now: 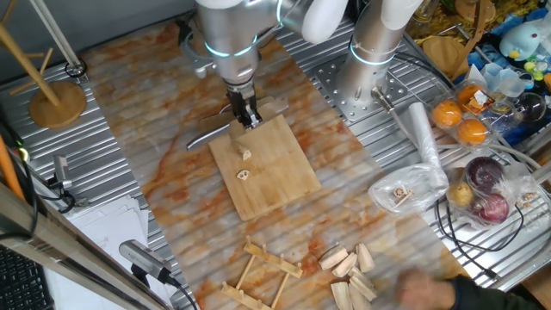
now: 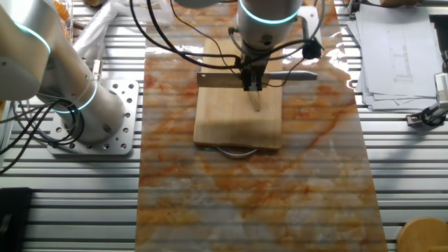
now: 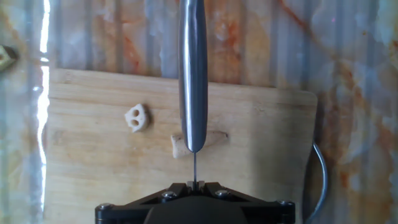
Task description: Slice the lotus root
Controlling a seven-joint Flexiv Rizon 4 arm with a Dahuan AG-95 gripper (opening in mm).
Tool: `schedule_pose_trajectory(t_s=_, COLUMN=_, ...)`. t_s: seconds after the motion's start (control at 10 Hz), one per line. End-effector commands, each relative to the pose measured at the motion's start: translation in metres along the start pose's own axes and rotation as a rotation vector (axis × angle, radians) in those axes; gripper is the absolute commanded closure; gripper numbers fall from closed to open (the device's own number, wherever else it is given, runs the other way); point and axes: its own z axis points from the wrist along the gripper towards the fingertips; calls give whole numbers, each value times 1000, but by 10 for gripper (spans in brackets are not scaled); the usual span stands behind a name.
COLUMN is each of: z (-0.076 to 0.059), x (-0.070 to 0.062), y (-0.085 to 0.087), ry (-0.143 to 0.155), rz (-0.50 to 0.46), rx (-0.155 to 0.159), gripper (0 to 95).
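The lotus root [image 3: 213,139], a short pale stub, lies on the wooden board [image 3: 261,162] straight under a knife. A thin holed slice [image 3: 137,117] lies just left of it. My gripper [image 3: 195,184] is shut on the knife's thin blade, and the steel handle [image 3: 193,68] runs away from the camera. In one fixed view the gripper [image 1: 248,119] stands at the board's far edge, with the stub [image 1: 246,155] and slice [image 1: 244,175] in front of it. In the other fixed view the gripper [image 2: 253,84] holds the knife [image 2: 222,80] crosswise above the stub [image 2: 257,103].
Pale wooden wedge blocks [image 1: 349,269] and a wooden rack [image 1: 263,277] lie near the front edge. A plastic bag [image 1: 406,191], oranges [image 1: 459,120] and red onions [image 1: 487,191] sit at the right. A second arm's base [image 1: 372,53] stands behind.
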Motion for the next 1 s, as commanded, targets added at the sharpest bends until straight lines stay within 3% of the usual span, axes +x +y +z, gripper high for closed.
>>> schedule_pose_trajectory(t_s=0.1, z=2, x=-1, y=0, ry=-37, rz=6, rx=2, gripper=950)
schedule_pose_trajectory(t_s=0.3, z=2, x=-1, y=0, ry=-31, rz=18, rx=49, gripper=950)
schedule_pose_trajectory(t_s=0.8, z=2, x=-1, y=0, ry=-83, rz=18, rx=47, gripper=950)
schedule_pose_trajectory(t_s=1.0, z=2, x=-1, y=0, ry=-75, rz=16, rx=44, gripper=950)
